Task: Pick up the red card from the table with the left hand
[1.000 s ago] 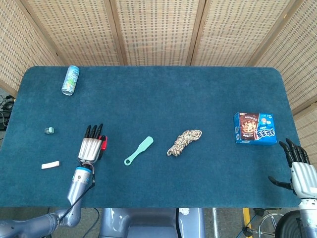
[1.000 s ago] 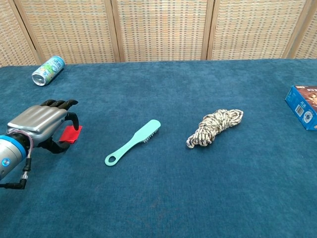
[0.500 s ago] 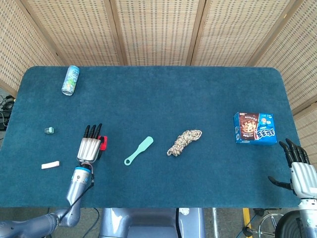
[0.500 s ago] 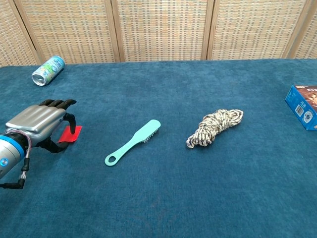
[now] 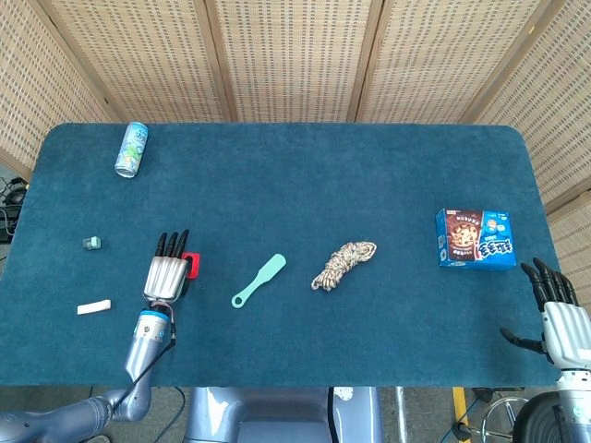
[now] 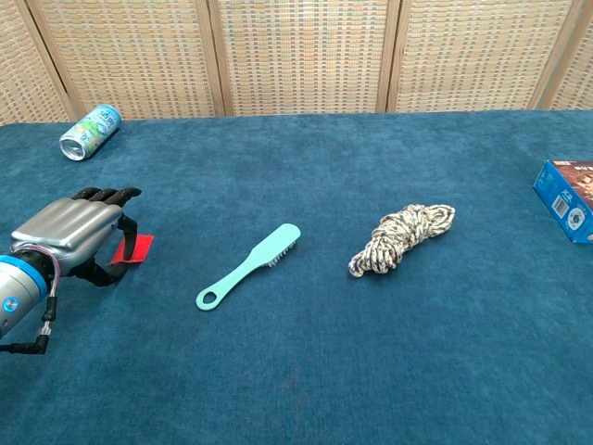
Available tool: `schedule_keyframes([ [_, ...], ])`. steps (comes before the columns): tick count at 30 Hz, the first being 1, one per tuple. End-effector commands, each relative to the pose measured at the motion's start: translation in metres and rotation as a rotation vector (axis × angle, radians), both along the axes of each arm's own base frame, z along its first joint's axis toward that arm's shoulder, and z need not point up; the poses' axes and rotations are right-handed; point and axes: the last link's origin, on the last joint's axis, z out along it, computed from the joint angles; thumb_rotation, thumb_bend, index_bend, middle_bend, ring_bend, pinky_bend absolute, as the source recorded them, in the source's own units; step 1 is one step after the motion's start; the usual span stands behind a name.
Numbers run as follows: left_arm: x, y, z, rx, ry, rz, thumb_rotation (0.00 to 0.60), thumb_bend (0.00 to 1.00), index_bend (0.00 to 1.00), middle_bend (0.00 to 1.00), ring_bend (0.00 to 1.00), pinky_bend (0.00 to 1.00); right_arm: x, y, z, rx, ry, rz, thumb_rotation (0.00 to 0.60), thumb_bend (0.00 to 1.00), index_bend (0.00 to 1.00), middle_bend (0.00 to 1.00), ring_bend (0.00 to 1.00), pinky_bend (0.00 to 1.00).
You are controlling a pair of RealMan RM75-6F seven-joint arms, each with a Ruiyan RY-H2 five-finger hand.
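Compared with a second ago, slightly shifted toward the robot's left and a little back: the left hand (image 6: pixel 69 232), so that more of the red card (image 6: pixel 135 248) shows at its right side in the chest view, while all the rest on the table (image 5: pixel 305 185) keeps its place. Seen now with fingers curled down over the card's left part, dark fingertips (image 6: pixel 109 195) pointing away from the robot; whether thumb and fingers really pinch the card, or only rest around it, cannot be told, because the palm hides the contact. Seen in the head view as a small red corner (image 5: pixel 191 265) just beside the hand (image 5: pixel 167 270), apparently flat or nearly flat on the blue cloth, not clearly lifted. Judged from this: reach done, grasp perhaps in progress, lift not yet done. Left for the task: a secure pinch on the thin card and then raising it off the table. At the near right edge, the right hand (image 5: pixel 557 318), holding nothing, fingers spread apart, well away from the card. Also lying on the table: a mint brush (image 6: pixel 248 266) near the card, a rope bundle (image 6: pixel 402 238), a can (image 6: pixel 90 132) on its side, a blue snack box (image 5: pixel 475 239).
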Motion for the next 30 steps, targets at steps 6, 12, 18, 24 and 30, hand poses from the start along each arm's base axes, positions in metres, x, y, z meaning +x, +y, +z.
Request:
schedule_keyframes([
  [6, -0.0008, 0.0005, 0.0002, 0.001, -0.003, 0.001, 0.6, 0.47, 0.56, 0.0, 0.0, 0.0, 0.0001, 0.0, -0.0001, 0.0, 0.0, 0.0, 0.6, 0.0, 0.0, 0.0, 0.0, 0.0],
  [12, 0.0004, 0.0005, -0.0005, -0.001, -0.004, -0.003, 0.6, 0.49, 0.56, 0.0, 0.0, 0.0, -0.0001, 0.0, 0.0005, -0.002, 0.0, 0.0, 0.6, 0.0, 0.0, 0.0, 0.0, 0.0],
  [18, 0.0006, 0.0011, 0.0, 0.001, -0.005, -0.004, 0.6, 0.51, 0.56, 0.0, 0.0, 0.0, -0.0005, 0.0002, 0.0006, -0.001, 0.0, -0.001, 0.6, 0.0, 0.0, 0.0, 0.0, 0.0],
  [24, -0.0004, 0.002, -0.0001, 0.0, -0.006, 0.001, 0.6, 0.52, 0.56, 0.0, 0.0, 0.0, -0.0005, 0.0004, 0.0008, -0.002, -0.001, -0.001, 0.6, 0.0, 0.0, 0.0, 0.0, 0.0],
  [30, -0.0004, 0.0027, -0.0006, -0.001, -0.009, 0.002, 0.6, 0.52, 0.56, 0.0, 0.0, 0.0, -0.0005, 0.0002, 0.0005, -0.001, 0.0, -0.001, 0.6, 0.0, 0.0, 0.0, 0.0, 0.0],
])
